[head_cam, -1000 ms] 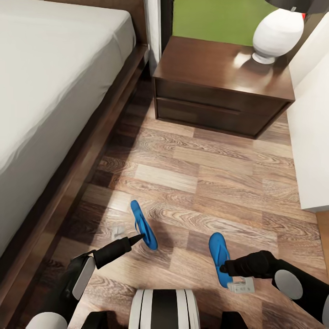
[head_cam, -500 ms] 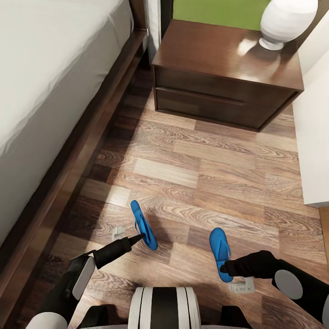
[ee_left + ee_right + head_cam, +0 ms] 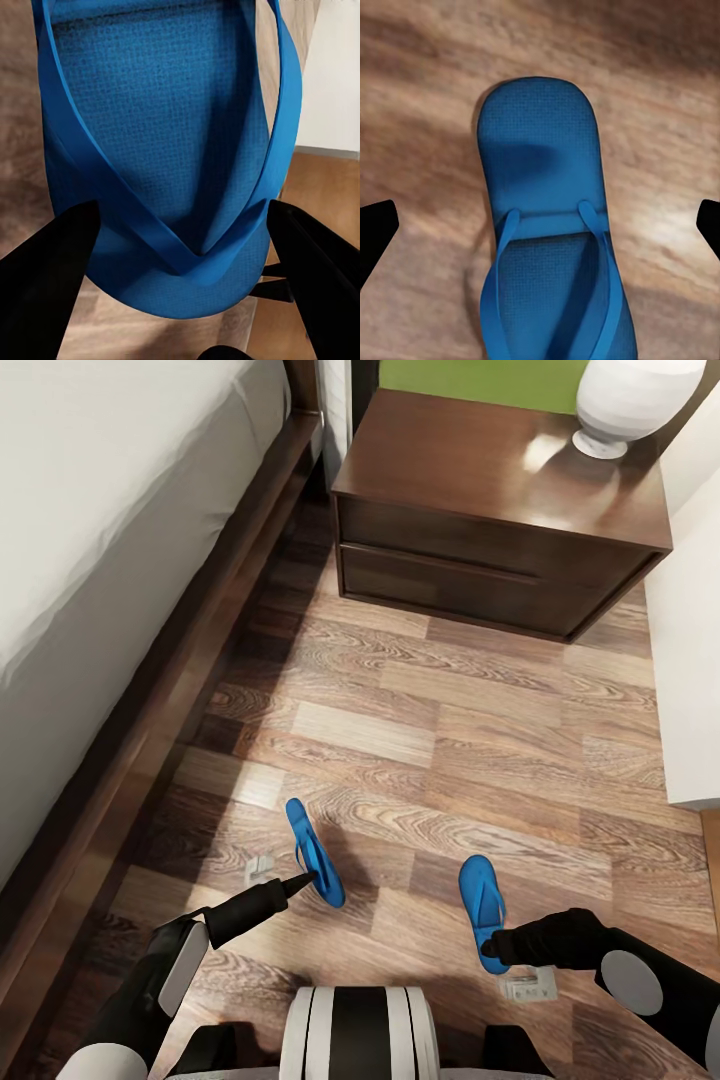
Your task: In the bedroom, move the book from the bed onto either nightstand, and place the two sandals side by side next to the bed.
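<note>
One blue sandal (image 3: 312, 850) hangs tilted on edge just above the wood floor, beside the bed (image 3: 100, 510), with my left gripper (image 3: 305, 880) shut on it. In the left wrist view the sandal (image 3: 165, 135) sits between both black fingers (image 3: 52, 270). The other sandal (image 3: 482, 905) lies flat on the floor to the right. My right gripper (image 3: 492, 948) hovers over its near end, open. In the right wrist view that sandal (image 3: 544, 195) lies well inside the spread fingers (image 3: 375, 225). The nightstand (image 3: 480, 470) stands ahead by the bed's head. The book is out of view.
A white lamp base (image 3: 640, 400) stands on the nightstand's far right corner. A white wall or cabinet (image 3: 690, 660) borders the floor on the right. The bed's dark wooden frame (image 3: 190, 660) runs along the left. Bare planks lie between sandals and nightstand.
The whole picture has shifted: nightstand and floor slid up a little as the camera moved. The left gripper keeps hold of its sandal; the right sandal stays on the floor.
</note>
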Robot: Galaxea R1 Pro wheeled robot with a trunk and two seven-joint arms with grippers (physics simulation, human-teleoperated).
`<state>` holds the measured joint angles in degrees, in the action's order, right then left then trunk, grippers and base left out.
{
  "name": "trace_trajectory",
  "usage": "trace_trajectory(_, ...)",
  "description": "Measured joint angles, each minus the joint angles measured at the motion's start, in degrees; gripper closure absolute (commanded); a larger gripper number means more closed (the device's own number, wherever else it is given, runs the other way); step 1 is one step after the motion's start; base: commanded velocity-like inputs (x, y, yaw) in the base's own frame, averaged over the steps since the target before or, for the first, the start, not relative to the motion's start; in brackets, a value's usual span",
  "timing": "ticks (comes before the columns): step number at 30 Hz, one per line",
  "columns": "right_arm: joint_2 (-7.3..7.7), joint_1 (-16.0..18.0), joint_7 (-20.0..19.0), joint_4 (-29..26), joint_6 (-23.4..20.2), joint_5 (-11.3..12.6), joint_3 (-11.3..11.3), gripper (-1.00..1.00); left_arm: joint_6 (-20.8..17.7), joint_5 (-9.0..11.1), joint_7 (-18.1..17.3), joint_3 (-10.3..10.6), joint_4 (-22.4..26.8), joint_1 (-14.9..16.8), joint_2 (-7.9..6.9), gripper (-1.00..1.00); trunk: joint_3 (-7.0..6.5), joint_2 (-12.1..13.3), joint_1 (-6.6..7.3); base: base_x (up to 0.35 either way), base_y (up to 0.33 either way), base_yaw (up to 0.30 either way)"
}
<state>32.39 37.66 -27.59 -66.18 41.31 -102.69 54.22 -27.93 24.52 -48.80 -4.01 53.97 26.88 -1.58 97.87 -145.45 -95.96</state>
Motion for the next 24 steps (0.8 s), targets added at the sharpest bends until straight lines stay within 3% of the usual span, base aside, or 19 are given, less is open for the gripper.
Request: trace_trajectory(24,0.0,0.0,-0.02,-0.08,-0.01,0.0,0.03,-1.0,0.0,0.07,0.01,-0.01,0.01,0.0,0.0,1.0,0.0,0.0,0.02,0.049,0.02,0.0)
